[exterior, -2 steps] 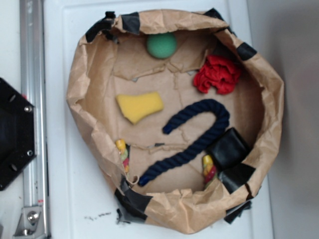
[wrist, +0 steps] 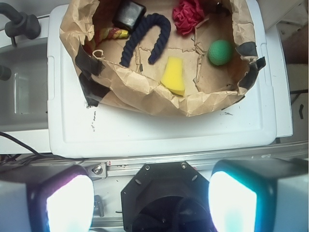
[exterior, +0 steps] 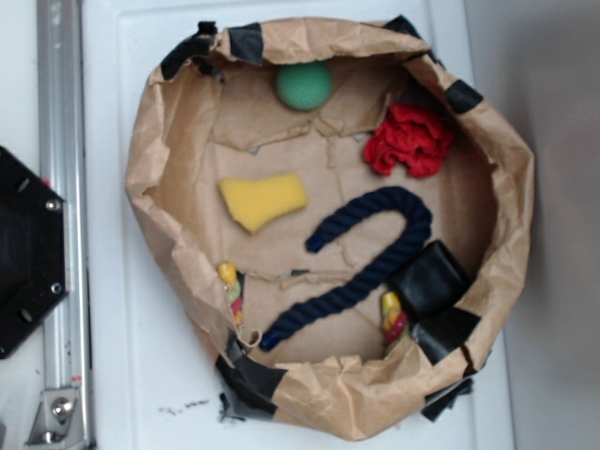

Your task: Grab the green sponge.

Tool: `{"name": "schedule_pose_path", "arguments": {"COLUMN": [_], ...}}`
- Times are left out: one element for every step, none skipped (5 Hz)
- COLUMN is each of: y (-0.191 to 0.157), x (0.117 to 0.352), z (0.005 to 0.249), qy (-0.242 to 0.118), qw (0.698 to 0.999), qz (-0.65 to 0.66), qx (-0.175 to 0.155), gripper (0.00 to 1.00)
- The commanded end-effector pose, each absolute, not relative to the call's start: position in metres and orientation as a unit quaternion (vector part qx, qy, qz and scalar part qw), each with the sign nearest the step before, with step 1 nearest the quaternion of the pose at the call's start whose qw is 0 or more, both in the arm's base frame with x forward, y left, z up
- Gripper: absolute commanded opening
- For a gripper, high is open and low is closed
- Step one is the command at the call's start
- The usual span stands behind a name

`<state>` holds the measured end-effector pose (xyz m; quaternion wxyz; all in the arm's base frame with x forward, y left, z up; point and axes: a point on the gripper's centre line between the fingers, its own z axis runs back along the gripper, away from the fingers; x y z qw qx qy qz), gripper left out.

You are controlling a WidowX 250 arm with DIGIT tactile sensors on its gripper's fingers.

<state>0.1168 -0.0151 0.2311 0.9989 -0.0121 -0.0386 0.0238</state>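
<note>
— Where was the green sponge (exterior: 304, 85)?

— It sat in the paper-lined basket (exterior: 511, 187), close under the rim, near the red cloth (exterior: 409, 140) and apart from the yellow sponge (exterior: 262, 200) and the blue rope (exterior: 361, 262).

— And your jaws?

— My gripper (wrist: 150, 202) hung well back over the black base plate, fingers spread wide, holding nothing.
</note>
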Motion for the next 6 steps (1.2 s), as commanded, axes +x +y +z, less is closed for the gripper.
{"name": "schedule_pose_path", "arguments": {"y": [0.014, 0.007, 0.003, 0.024, 0.052, 0.065], "x": [0.220, 0.259, 0.258, 0.260, 0.257, 0.257], "z": [0.143, 0.103, 0.078, 0.044, 0.029, 0.015], "qy": [-0.075, -0.072, -0.041, -0.004, 0.009, 0.019], "qw": [0.988, 0.993, 0.995, 0.994, 0.993, 0.992], "qz": [0.101, 0.087, 0.084, 0.081, 0.093, 0.106], "qx": [0.091, 0.034, 0.044, 0.070, 0.074, 0.070], "gripper": [1.00, 1.00, 1.00, 1.00, 1.00, 1.00]}}
